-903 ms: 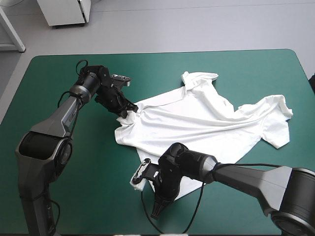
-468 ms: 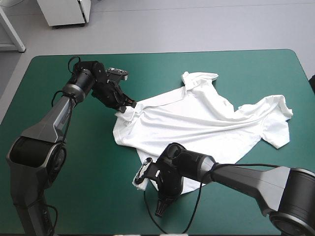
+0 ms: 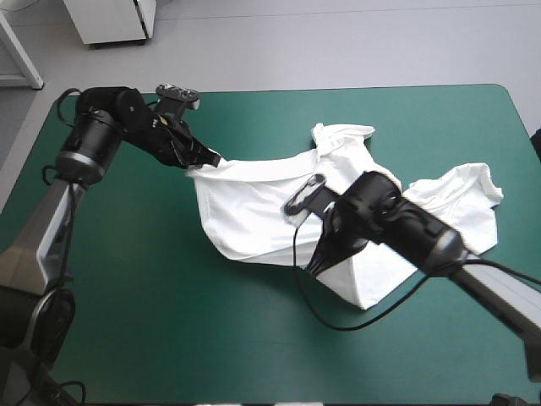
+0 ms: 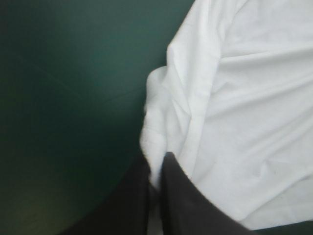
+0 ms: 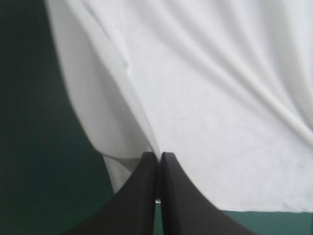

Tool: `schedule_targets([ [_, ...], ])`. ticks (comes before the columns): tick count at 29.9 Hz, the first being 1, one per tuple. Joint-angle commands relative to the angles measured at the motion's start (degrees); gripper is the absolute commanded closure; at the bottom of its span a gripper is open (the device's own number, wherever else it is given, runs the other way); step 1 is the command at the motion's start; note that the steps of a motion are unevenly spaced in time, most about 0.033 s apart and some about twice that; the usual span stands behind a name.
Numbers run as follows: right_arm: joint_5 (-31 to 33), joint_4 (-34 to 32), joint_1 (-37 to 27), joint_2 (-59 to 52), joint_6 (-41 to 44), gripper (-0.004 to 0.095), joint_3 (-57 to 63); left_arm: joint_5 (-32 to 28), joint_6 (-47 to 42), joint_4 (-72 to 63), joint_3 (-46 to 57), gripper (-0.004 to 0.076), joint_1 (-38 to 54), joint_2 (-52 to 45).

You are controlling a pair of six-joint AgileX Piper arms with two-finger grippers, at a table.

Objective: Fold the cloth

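From where I stand the T-shirt [image 3: 254,203] lies right of the table's middle, spread out but rumpled on the teal-green cover [image 3: 152,296]. Its left part is pulled up off the surface between the two grippers. The left gripper [image 3: 207,159] has a corner of it toward the far left, and the cloth runs taut from there. In that arm's own view the black fingers [image 4: 176,196] are all but pressed together, with a fold of the T-shirt [image 4: 234,98] pinched between them and dark cover [image 4: 58,98] to one side. The right gripper [image 3: 318,262] reaches in over the near edge of the shirt. Its wrist view shows the fingertips meeting in a point at [image 5: 157,157] with a thin strip of the T-shirt [image 5: 220,98] clamped there, and cover [image 5: 24,127] beside it.

The right arm [image 3: 423,237] lies across the middle of the shirt and hides much of it from above. One sleeve [image 3: 473,199] rests flat toward the table's right edge. A bunched piece [image 3: 342,135], possibly the other sleeve, sits on the far side.
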Motion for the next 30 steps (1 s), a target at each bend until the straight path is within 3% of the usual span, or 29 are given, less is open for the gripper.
schedule_targets([
  [1,0.1,-2.8,-4.8,-7.8,1.1,0.0927,-6.1,2.7,-0.7,-2.2,-1.7,0.0733,-0.3,-9.2],
  [11,0.1,-10.3,-7.5,-16.6,2.3,0.0926,-24.1,1.5,-1.5,-4.0,-7.2,0.0733,-0.3,-22.1],
  [22,0.1,-20.5,-7.5,-18.6,0.0,0.092,-44.2,-0.4,-1.7,-7.4,-29.1,0.0733,-0.3,-24.4],
  [26,-1.6,-21.1,-7.4,-18.9,-1.2,0.092,-49.8,0.1,-1.7,-8.4,-34.4,0.0733,-0.3,-24.3],
  [30,-4.0,-17.6,-7.4,-19.8,-2.4,0.0916,-54.1,0.9,-1.9,-9.7,-38.6,0.0733,-0.3,-24.5],
])
